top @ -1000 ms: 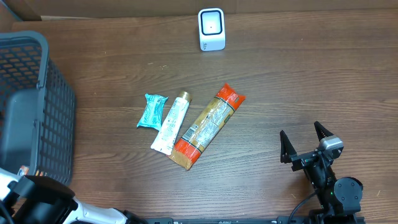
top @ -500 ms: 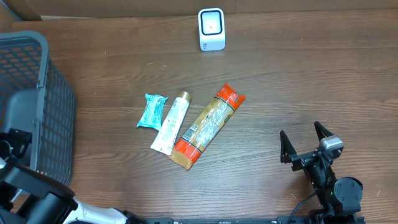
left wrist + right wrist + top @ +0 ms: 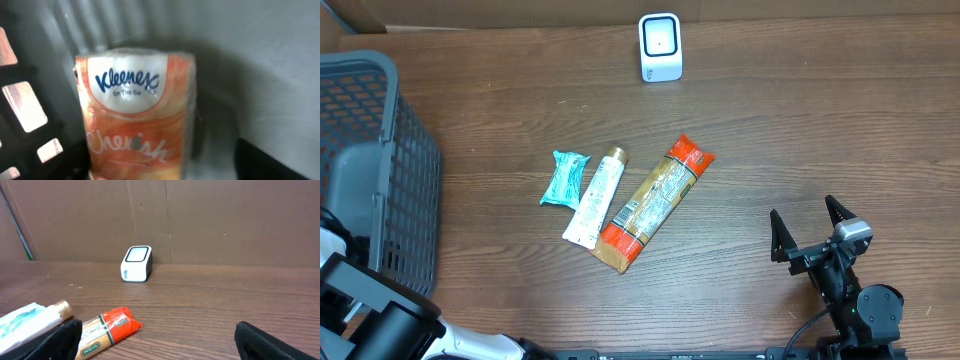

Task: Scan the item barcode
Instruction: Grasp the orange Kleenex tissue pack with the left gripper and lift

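Note:
An orange-and-white Kleenex tissue pack (image 3: 137, 115) lies on the grey floor of the basket (image 3: 390, 130), filling the left wrist view. My left gripper (image 3: 160, 167) is open around its lower end; the right finger (image 3: 262, 160) stands clear of the pack, while the left finger is dark against the basket wall. The overhead view shows the left arm (image 3: 365, 305), at the basket's near corner. The white barcode scanner (image 3: 660, 47) (image 3: 136, 263) stands at the table's far edge. My right gripper (image 3: 805, 222) (image 3: 160, 342) rests open and empty at the near right.
Mid-table lie a teal snack bar (image 3: 565, 178), a white tube with a gold cap (image 3: 595, 200) and a red-ended spaghetti pack (image 3: 655, 203) (image 3: 107, 327). A cardboard wall (image 3: 200, 220) stands behind the scanner.
The left arm has shifted at the basket's near-right corner, reaching deeper into it. The right arm and the items on the table have not moved.

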You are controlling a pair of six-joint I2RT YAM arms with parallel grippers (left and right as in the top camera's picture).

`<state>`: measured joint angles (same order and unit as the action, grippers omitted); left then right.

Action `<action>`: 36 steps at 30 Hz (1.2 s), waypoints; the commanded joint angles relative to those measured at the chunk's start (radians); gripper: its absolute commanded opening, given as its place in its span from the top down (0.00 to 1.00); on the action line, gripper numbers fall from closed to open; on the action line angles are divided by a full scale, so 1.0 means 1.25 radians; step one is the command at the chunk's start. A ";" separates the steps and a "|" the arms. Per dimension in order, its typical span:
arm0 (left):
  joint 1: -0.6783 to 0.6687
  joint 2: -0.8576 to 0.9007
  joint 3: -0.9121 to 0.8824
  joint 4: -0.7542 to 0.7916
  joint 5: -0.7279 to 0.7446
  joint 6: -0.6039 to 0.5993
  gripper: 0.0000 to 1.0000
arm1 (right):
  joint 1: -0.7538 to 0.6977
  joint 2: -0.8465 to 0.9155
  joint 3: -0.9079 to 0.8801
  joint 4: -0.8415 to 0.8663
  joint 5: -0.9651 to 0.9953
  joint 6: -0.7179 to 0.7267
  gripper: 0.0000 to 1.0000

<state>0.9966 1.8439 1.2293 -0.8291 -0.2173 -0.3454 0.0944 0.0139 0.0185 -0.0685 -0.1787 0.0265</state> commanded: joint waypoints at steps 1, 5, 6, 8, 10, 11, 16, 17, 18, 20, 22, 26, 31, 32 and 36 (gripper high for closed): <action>0.004 0.000 -0.032 0.019 -0.048 -0.008 0.33 | 0.007 -0.008 -0.009 0.004 0.005 0.003 0.00; 0.004 0.000 -0.039 0.038 -0.043 -0.008 0.89 | 0.007 -0.008 -0.009 0.004 0.005 0.003 0.00; 0.004 0.000 -0.039 0.041 -0.040 -0.008 0.96 | 0.007 -0.008 -0.009 0.004 0.005 0.003 0.00; 0.003 0.000 -0.039 0.045 -0.038 -0.008 0.96 | 0.007 -0.008 -0.009 0.004 0.005 0.003 0.00; 0.003 0.000 -0.037 0.045 -0.036 -0.008 0.96 | 0.007 -0.008 -0.009 0.004 0.005 0.003 0.00; 0.003 -0.001 -0.031 0.041 -0.036 -0.008 0.96 | 0.007 -0.008 -0.009 0.004 0.005 0.003 0.00; -0.005 -0.009 0.056 -0.023 -0.006 0.039 0.96 | 0.007 -0.008 -0.009 0.004 0.005 0.003 0.00; -0.009 -0.011 0.086 -0.041 0.002 0.051 0.96 | 0.007 -0.008 -0.009 0.004 0.005 0.003 0.00; -0.016 -0.014 0.127 -0.067 0.008 0.056 0.96 | 0.007 -0.008 -0.009 0.004 0.005 0.003 0.00; -0.030 -0.019 0.215 -0.118 0.013 0.056 0.96 | 0.007 -0.008 -0.009 0.004 0.004 0.003 0.00; -0.048 -0.024 0.313 -0.167 0.015 0.056 0.96 | 0.007 -0.008 -0.009 0.004 0.005 0.003 0.00; -0.089 -0.033 0.522 -0.238 0.093 0.056 0.96 | 0.007 -0.008 -0.009 0.004 0.005 0.003 0.00; -0.164 -0.057 0.747 -0.298 0.305 0.076 0.96 | 0.007 -0.008 -0.009 0.004 0.005 0.003 0.00; -0.180 -0.062 0.770 -0.305 0.344 0.088 0.96 | 0.007 -0.008 -0.009 0.004 0.005 0.003 0.00; -0.300 -0.099 0.813 -0.336 0.490 0.148 0.96 | 0.007 -0.008 -0.009 0.004 0.005 0.003 0.00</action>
<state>0.7071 1.7706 2.2135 -1.2255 0.1864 -0.2352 0.0944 0.0139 0.0185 -0.0681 -0.1787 0.0261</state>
